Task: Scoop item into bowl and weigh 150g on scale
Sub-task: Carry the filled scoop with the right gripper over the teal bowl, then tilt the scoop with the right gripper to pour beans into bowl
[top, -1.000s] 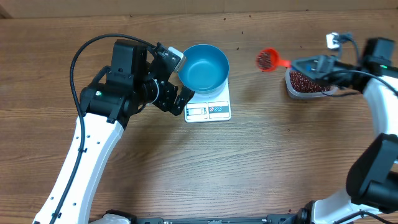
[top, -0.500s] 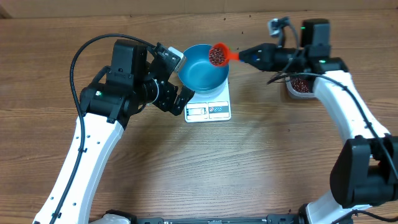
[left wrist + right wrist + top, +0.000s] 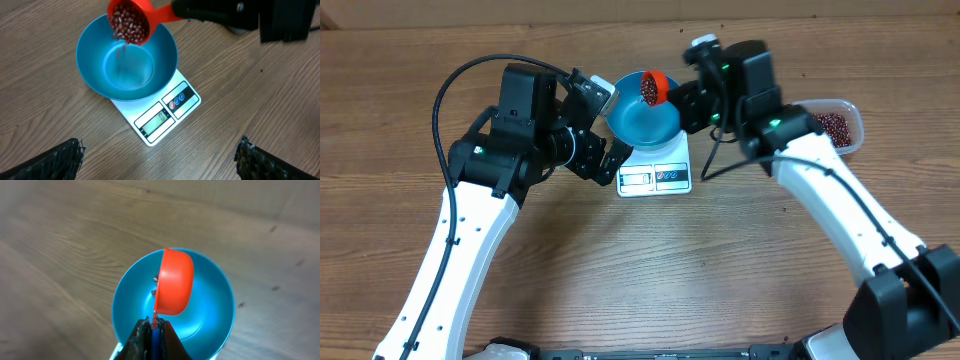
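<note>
The right gripper [image 3: 151, 339] was clamped tight on the handle of the scoop [image 3: 129, 22], and that red scoop hung tipped right over the blue bowl [image 3: 161, 59], mouth turned down toward the left. It was loaded with beans [image 3: 126, 26], dark red-brown, and a blurred streak of them ran from its lip down into the bowl. From the right wrist view the scoop's round back faced the camera, a few beans just peeking past its left edge.

The bowl sat on the white scale [image 3: 165, 114], covering its far half, with the display panel and buttons bare on the near edge. The scale lay at the far middle of the wooden table [image 3: 720, 270].

The left gripper [image 3: 159, 161] hovered just left of the bowl, jaws spread wide, nothing between them, touching nothing.

Far off to the right, the clear tub [image 3: 856, 122] sat on the table with more beans heaped inside, well apart from the scale.
</note>
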